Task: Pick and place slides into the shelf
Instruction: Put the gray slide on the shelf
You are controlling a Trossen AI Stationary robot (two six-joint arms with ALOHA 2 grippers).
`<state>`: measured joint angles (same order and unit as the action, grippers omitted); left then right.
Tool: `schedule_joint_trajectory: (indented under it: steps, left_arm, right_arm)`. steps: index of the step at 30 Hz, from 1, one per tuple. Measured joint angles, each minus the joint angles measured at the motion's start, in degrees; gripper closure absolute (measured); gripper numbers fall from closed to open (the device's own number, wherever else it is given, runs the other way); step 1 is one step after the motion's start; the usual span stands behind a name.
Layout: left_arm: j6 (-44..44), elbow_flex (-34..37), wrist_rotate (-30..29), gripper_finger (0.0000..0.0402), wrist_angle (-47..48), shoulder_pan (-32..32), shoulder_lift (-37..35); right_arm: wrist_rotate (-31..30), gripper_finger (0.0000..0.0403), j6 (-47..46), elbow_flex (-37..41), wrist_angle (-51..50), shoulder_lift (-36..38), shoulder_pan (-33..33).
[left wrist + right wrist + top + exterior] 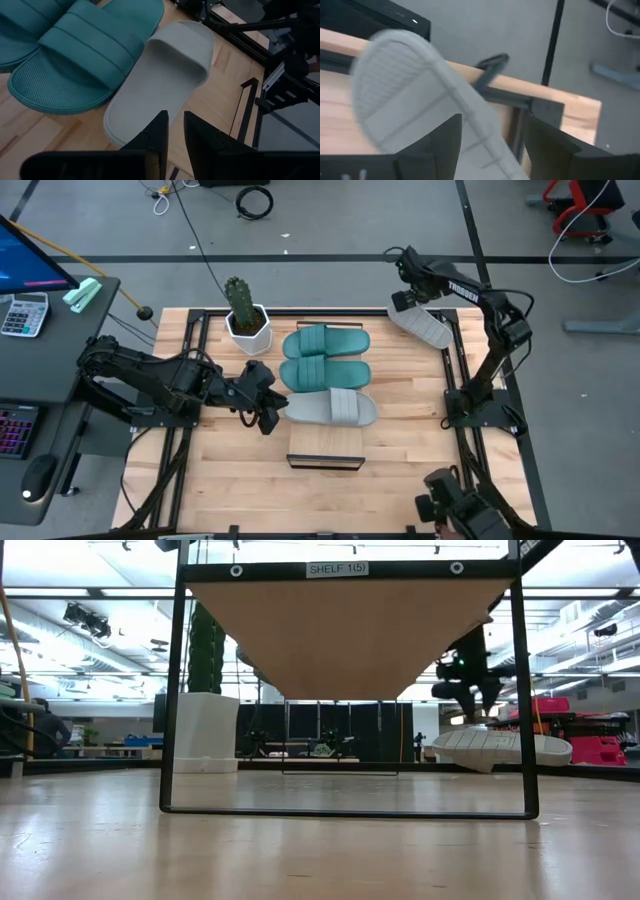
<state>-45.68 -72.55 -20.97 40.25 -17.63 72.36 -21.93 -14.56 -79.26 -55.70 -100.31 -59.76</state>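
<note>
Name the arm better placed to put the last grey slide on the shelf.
Right: its tool already hangs open above that grey slide. The left tool is empty, beside the shelved grey slide.

The left arm reaches in low and nearly level from its own side, its hand (268, 408) pointed inward with the two fingers (159, 134) drawn almost together around nothing. The right arm rises from its base and folds back toward the far corner, its hand (412, 308) part open above a grey slide (424, 327).
</note>
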Motion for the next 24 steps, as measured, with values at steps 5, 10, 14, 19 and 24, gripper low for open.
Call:
schedule_joint_trajectory:
  steps: [5,10,14,19,24]
  left_arm:
    - [0.3,0.0,0.0,0.0339,0.0,0.0,0.0]
    - [0.5,0.0,0.0,0.0335,0.0,0.0,0.0]
    - [0.4,0.0,0.0,0.0334,0.0,0.0,0.0]
    - [-0.2,0.0,0.0,0.0339,0.0,0.0,0.0]
    - [-0.7,0.0,0.0,0.0337,0.0,0.0,0.0]
  right_arm:
    - [1.5,0.0190,0.1,0.0,-1.1,0.0,-2.9]
    - [3.2,0.0190,2.4,0.0,-0.9,-0.8,-3.2]
    - [4.9,0.0190,3.2,0.0,-0.8,-2.3,-3.2]
    - [3.8,0.0190,3.6,-0.1,0.1,-3.8,-3.0]
    - [4.5,0.0190,4.4,-0.1,0.7,-5.0,-3.1]
